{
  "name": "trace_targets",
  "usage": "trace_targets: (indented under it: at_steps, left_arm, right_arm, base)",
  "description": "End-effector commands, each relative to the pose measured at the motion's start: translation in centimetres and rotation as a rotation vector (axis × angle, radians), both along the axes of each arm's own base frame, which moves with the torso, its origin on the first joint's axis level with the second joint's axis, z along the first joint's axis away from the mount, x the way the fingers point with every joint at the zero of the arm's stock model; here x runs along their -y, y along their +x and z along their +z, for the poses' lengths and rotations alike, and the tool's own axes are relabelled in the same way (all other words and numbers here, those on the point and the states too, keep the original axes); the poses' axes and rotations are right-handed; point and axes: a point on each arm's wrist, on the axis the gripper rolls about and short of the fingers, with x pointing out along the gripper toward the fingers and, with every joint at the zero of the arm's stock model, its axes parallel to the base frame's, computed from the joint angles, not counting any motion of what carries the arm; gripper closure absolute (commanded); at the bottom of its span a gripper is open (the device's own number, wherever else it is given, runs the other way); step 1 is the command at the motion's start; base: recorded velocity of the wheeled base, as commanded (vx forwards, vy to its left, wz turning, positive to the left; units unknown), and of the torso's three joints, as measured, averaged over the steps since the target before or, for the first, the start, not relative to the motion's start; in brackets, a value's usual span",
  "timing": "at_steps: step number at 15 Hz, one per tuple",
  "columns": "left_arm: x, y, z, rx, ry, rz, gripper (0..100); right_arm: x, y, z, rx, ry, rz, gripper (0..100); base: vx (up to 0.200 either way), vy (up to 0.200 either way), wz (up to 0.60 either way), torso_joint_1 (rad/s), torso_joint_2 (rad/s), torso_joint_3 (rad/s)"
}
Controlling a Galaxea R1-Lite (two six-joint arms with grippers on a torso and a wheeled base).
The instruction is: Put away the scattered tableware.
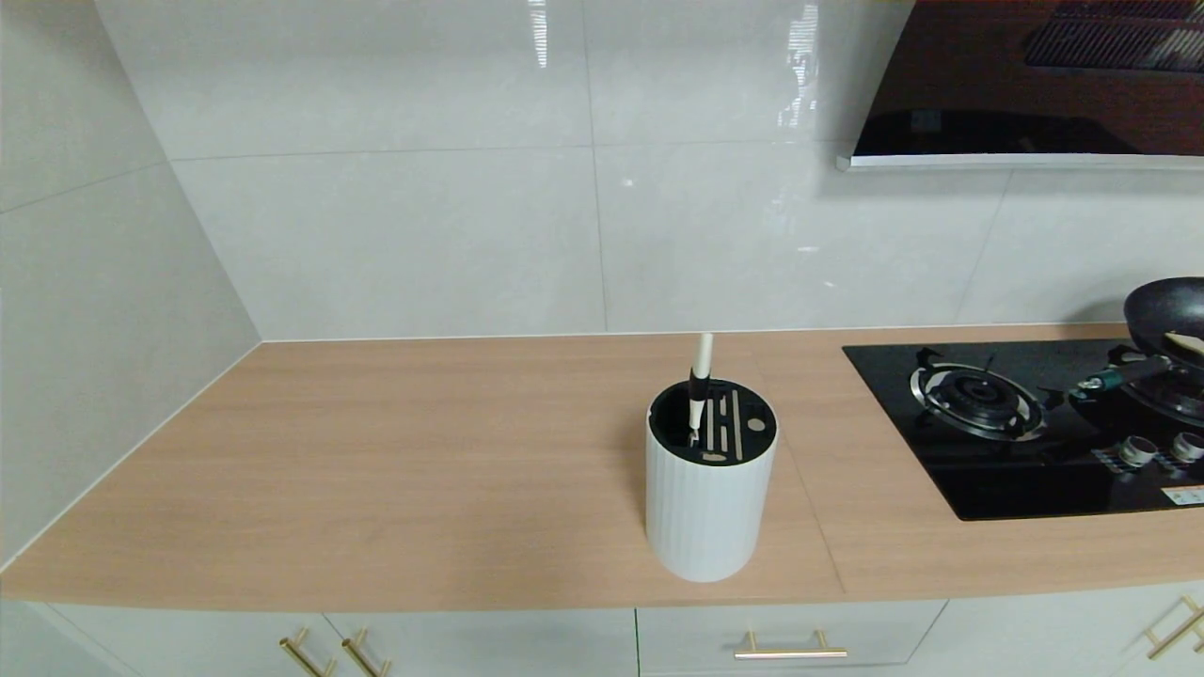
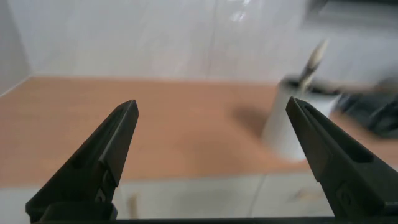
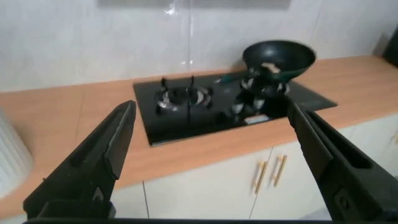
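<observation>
Main risk: the holder (image 1: 710, 489) is tall and narrow and stands near the front edge of the countertop (image 1: 423, 451). A sideways knock from either arm could tip it or skid it on that smooth top. The one utensil (image 1: 699, 381) I can see stands in the holder's top w/ its handle poking well above the rim, leaning a little, so a gripper passing low could snag it and drag the holder along. The slots are thin, and a piece fed in crooked would jam and push the holder instead of dropping in. To the right of the holder, the pan (image 1: 1166, 315) on the hob (image 1: 1016, 442) points its handle back toward the holder (easy to clip w/ the right arm).

Left gripper (image 2: 211, 107): jaws spread wide, nothing between them, held in front of the holder and to its left. Right gripper (image 3: 211, 111): jaws also spread, holding nothing, in front and to the holder's right.

Materials: holder is a white ribbed cylinder, prob. plastic, w/ a flat black slotted top. Utensil has a slim white handle and a black collar. Countertop is matte wood-look laminate. Hob is glossy black glass, pan dark and rounded.
</observation>
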Motion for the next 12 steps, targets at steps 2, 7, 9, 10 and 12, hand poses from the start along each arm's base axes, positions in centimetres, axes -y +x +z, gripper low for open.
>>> trace_targets:
  at_steps: [2,7,9,10,12]
  left_arm:
    - [-0.1,0.3,-1.2,-0.033,0.066,0.035,0]
    - [-0.3,0.3,-1.7,-0.089,0.132,0.159,0]
    - [-0.3,0.3,-1.7,-0.091,0.120,0.155,0]
    - [-0.3,0.3,-1.7,-0.090,0.109,0.155,0]
    - [-0.3,0.3,-1.7,-0.090,0.066,0.155,0]
  right_arm:
    - [-0.1,0.6,-2.2,-0.092,0.015,0.054,0]
    - [-0.3,0.6,-2.3,-0.104,0.015,0.174,0]
    - [-0.8,0.6,-2.5,-0.126,0.009,0.398,0]
    - [-0.8,0.6,-2.5,-0.126,0.008,0.392,0]
    - [-0.8,0.7,-2.8,-0.150,0.019,0.382,0]
  base:
    - [0.000,0.000,0.00,0.000,0.00,0.000]
    - [0.000,0.000,0.00,0.000,0.00,0.000]
    - [0.000,0.000,0.00,0.000,0.00,0.000]
    - [0.000,0.000,0.00,0.000,0.00,0.000]
    - [0.000,0.000,0.00,0.000,0.00,0.000]
